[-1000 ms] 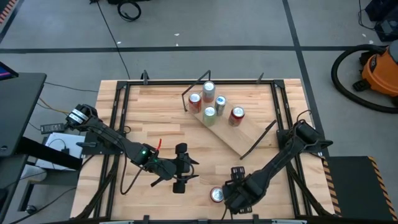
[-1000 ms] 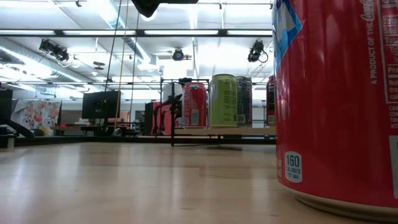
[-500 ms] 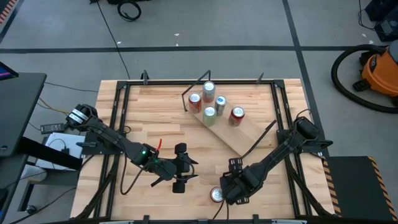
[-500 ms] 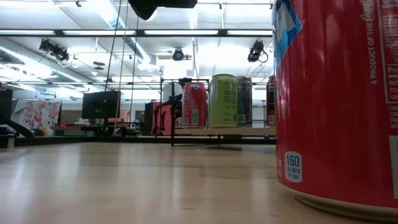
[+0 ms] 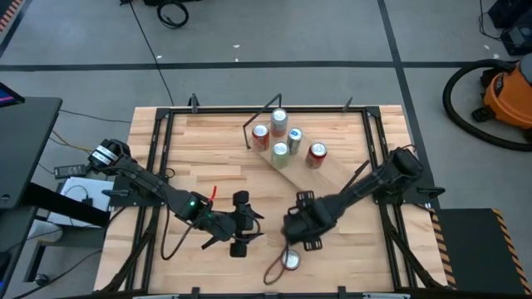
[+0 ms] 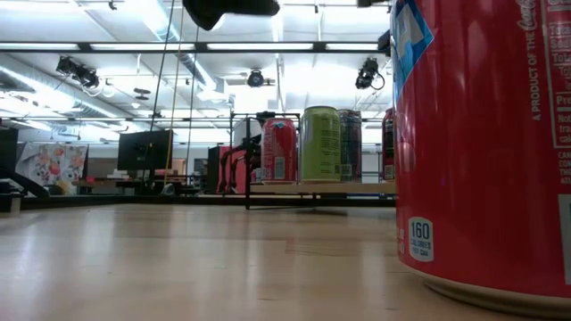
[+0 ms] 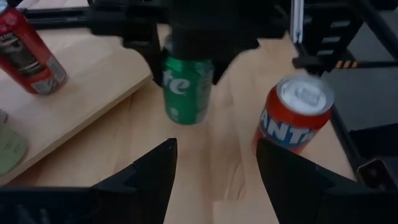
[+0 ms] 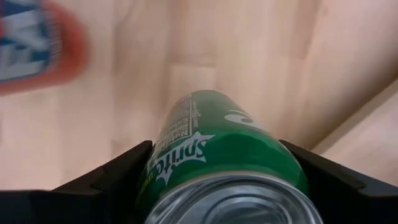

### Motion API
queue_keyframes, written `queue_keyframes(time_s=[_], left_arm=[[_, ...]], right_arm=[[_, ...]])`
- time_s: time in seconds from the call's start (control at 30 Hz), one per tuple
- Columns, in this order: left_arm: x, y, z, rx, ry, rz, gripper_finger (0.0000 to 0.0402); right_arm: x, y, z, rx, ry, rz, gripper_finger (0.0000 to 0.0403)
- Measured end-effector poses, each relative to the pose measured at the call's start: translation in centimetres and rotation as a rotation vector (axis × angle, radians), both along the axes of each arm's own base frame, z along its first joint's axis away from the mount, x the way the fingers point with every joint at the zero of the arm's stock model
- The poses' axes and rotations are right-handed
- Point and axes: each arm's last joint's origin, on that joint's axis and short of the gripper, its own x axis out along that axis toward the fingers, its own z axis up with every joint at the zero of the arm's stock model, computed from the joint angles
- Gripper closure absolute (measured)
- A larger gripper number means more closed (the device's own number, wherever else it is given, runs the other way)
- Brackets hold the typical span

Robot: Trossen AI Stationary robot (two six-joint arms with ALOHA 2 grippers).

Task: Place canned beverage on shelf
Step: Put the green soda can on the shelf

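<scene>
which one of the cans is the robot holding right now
The green Sprite can, clamped in the right gripper above the table. The orange Fanta can stands free; five others sit on the shelf.

The can (image 8: 227, 158) clamped between the right gripper's (image 8: 227, 180) dark fingers is green with white lettering and a silver top, and the orange can (image 7: 293, 118) just beside it on the table carries a blue-and-white logo. On the pale wood shelf (image 5: 320, 181) with black legs stand a red can (image 6: 278, 150), an olive-green can (image 6: 320, 144) and other cans. The slatted tabletop (image 5: 208, 149) is light wood, and the left gripper (image 7: 214, 165) is black.
</scene>
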Motion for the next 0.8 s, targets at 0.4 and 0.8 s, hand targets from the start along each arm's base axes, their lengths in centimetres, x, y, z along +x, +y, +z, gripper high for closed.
queue_keyframes(time_s=[0.4,0.8], left_arm=[[-1.9,1.4,-2.3,0.112,0.280,0.109,0.0170],[-2.1,1.5,-2.5,0.111,0.305,0.131,0.0170]], right_arm=[[1.6,-6.5,2.1,0.035,-0.030,-0.099,0.0074],[1.7,-13.3,4.2,0.075,-0.079,-0.313,0.0074]])
